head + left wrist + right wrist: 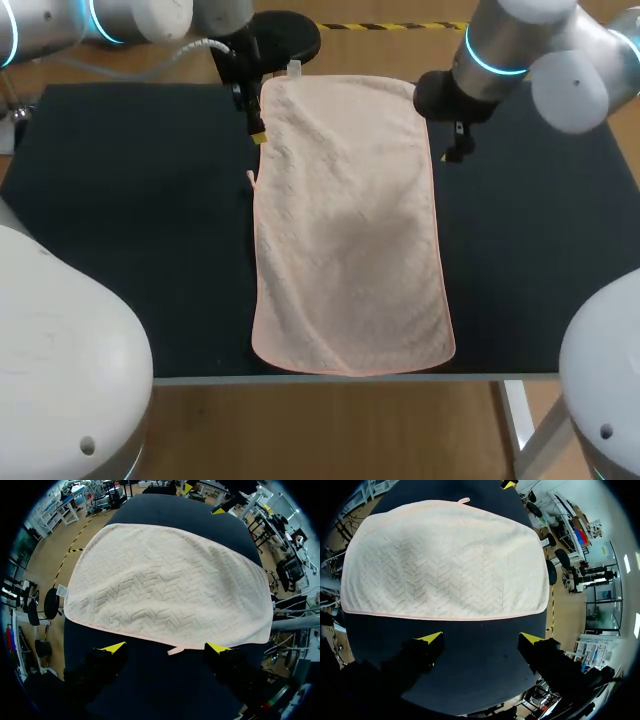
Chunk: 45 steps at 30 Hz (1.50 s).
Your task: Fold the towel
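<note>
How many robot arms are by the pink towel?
2. The left arm hangs beside the pale pink rectangular cloth towel's left edge, near its far end; the right arm hangs beside its right edge, likewise. None seems hidden.

The silver-grey left arm (120,20), ringed with a blue light, comes in from the far left corner. Its black two-finger left gripper (167,647) points downward, the yellow-tipped fingers (114,647) spread wide and holding nothing. The matching right arm (520,45) comes in from the far right, and its black right gripper (480,639) likewise hangs downward, spread wide.
</note>
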Each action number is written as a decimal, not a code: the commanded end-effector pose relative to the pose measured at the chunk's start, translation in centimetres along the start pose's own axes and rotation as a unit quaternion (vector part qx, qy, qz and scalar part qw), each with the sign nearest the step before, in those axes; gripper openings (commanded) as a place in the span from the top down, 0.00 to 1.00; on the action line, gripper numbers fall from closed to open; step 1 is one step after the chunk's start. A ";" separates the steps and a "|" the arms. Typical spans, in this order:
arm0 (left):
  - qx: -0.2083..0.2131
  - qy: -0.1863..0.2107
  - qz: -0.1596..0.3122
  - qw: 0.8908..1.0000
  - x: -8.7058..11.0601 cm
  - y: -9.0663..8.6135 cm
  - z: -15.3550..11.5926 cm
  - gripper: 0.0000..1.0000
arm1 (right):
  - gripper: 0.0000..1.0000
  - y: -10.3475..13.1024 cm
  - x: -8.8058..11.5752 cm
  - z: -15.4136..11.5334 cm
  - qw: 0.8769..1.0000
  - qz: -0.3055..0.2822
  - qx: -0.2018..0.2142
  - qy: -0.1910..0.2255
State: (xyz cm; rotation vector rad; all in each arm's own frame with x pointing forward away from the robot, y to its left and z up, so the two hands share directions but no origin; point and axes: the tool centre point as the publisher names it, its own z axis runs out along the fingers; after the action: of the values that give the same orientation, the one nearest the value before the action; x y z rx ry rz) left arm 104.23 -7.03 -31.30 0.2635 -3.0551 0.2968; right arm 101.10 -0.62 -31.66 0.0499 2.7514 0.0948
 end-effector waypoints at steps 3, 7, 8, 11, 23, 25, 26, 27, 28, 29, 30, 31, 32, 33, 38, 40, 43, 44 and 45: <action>-0.026 0.000 0.025 0.999 -0.6 -0.2 -0.4 0.00 | 0.00 0.2 0.0 0.0 1.000 0.001 0.009 0.012; -0.032 0.009 0.044 0.998 -0.3 -0.9 0.3 0.00 | 0.00 1.0 1.0 0.2 0.999 0.024 0.018 0.043; -0.026 0.012 0.050 0.998 -0.2 -1.0 0.5 0.00 | 0.00 1.1 1.2 0.4 0.998 0.029 0.019 0.053; -0.028 0.014 0.061 0.998 0.3 -1.4 1.5 0.00 | 0.00 1.5 2.2 1.0 0.996 0.039 0.009 0.076; -0.037 0.004 0.063 0.997 2.1 -1.3 5.9 0.00 | 0.00 2.5 4.7 4.6 0.991 0.025 0.017 0.130; -0.043 -0.002 0.060 0.997 2.3 -1.2 6.4 0.00 | 0.00 2.5 4.9 5.3 0.990 0.022 0.024 0.134; -0.048 -0.003 0.060 0.997 2.4 -1.2 6.7 0.00 | 0.00 2.6 5.0 5.6 0.990 0.021 0.023 0.137; -0.045 -0.004 0.059 0.997 2.4 -1.1 7.0 0.00 | 0.00 2.7 5.1 6.1 0.990 0.021 0.023 0.138; -0.045 -0.008 0.058 0.997 2.4 -1.0 7.2 0.00 | 0.00 2.7 5.1 6.3 0.990 0.020 0.023 0.139; -0.050 -0.008 0.057 0.997 2.5 -1.0 7.5 0.00 | 0.00 2.7 5.1 6.7 0.989 0.023 0.023 0.141; -0.050 -0.007 0.056 0.997 2.4 -0.9 7.7 0.00 | 0.00 2.6 5.1 6.9 0.990 0.023 0.022 0.141; -0.049 -0.006 0.056 0.997 2.3 -0.9 8.0 0.00 | 0.00 2.7 5.1 7.1 0.989 0.024 0.018 0.143; -0.055 -0.004 0.052 0.997 2.2 -0.8 8.3 0.00 | 0.00 2.6 5.1 7.3 0.989 0.025 0.017 0.147; -0.053 -0.002 0.051 0.997 2.1 -0.7 8.6 0.00 | 0.00 2.6 5.1 7.6 0.989 0.023 0.016 0.149; -0.054 0.003 0.044 0.998 1.7 -0.4 9.5 0.00 | 0.00 2.6 5.3 8.3 0.988 0.016 0.018 0.155; -0.053 0.003 0.044 0.998 1.6 -0.3 9.9 0.00 | 0.00 2.6 5.3 8.7 0.987 0.012 0.021 0.158; -0.054 0.003 0.048 0.997 1.5 -0.1 10.3 0.00 | 0.00 2.6 5.4 9.1 0.987 0.008 0.022 0.161; -0.055 0.003 0.050 0.997 1.5 -0.1 10.4 0.00 | 0.00 2.7 5.4 9.2 0.987 0.008 0.022 0.161; -0.055 0.004 0.052 0.997 1.5 0.0 10.6 0.00 | 0.00 2.7 5.4 9.3 0.987 0.006 0.023 0.162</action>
State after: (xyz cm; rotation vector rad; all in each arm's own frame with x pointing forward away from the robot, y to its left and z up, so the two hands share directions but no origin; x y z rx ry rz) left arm 101.92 -9.21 -40.94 0.1017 -3.0766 0.1318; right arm 99.14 2.59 -41.65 0.0722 3.0690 0.0536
